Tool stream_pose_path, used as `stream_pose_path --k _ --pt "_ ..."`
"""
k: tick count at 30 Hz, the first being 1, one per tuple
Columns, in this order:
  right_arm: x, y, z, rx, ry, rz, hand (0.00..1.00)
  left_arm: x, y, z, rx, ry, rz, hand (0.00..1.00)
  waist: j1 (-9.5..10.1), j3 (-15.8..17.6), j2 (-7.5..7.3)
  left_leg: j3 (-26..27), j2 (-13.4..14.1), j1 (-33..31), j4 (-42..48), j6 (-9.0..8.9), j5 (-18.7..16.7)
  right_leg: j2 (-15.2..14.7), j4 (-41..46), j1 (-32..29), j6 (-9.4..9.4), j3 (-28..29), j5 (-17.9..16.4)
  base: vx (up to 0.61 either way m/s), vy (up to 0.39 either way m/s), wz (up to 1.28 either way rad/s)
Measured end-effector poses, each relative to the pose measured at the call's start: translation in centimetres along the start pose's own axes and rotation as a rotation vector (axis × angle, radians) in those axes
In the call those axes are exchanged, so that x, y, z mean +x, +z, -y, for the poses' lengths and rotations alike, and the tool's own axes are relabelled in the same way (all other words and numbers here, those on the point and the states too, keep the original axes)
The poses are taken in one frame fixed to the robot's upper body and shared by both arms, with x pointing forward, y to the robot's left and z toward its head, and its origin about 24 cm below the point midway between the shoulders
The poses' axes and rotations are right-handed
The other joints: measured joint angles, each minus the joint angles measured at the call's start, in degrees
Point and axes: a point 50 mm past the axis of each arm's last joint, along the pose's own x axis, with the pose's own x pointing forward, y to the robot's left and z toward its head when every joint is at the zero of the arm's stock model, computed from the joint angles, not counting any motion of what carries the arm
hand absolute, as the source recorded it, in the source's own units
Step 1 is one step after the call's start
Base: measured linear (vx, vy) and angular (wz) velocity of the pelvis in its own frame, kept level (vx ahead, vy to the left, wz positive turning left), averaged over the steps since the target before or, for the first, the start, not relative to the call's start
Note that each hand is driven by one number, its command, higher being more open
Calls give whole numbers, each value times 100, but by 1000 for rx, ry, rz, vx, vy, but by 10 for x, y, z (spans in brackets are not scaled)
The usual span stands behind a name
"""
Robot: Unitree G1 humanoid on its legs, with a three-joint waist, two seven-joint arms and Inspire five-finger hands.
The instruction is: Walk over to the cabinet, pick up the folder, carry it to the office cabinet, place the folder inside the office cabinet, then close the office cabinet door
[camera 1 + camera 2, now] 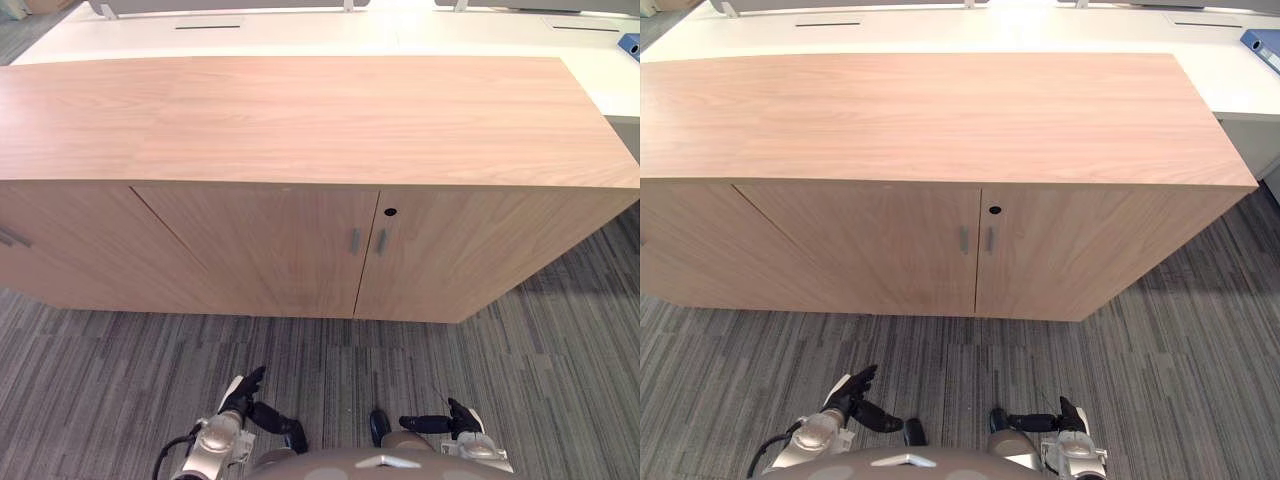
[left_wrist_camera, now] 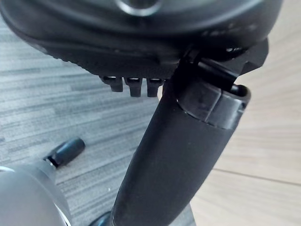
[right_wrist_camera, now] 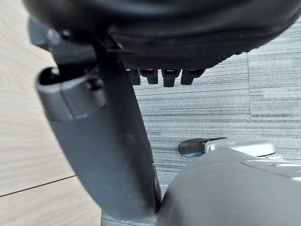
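Both head views look steeply down from above at the cabinet (image 1: 300, 120), showing its top and front doors, with the carpet floor (image 1: 100, 350) before it. The right eye view takes in more of the cabinet's right end. The wrist views sit very close, each looking along its own thumb, of the left robot hand (image 2: 178, 155) and the right robot hand (image 3: 108, 141), to carpet and cabinet wood.

left hand (image 1: 241, 400): low, fingers relaxed, empty | right hand (image 1: 457, 420): low, relaxed, empty
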Motion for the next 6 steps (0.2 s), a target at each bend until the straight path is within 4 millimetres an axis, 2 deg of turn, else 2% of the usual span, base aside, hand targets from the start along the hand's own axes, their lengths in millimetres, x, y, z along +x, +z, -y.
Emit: stream_pose_path --k 6 --pt "0 -4 1 0 -8 -14 100 -1 -16 1 -29 66 -78 100 123 -34 4 -13 9 74 -29 -2 -1 7 12 71 -12 -15 -15 0 0 0"
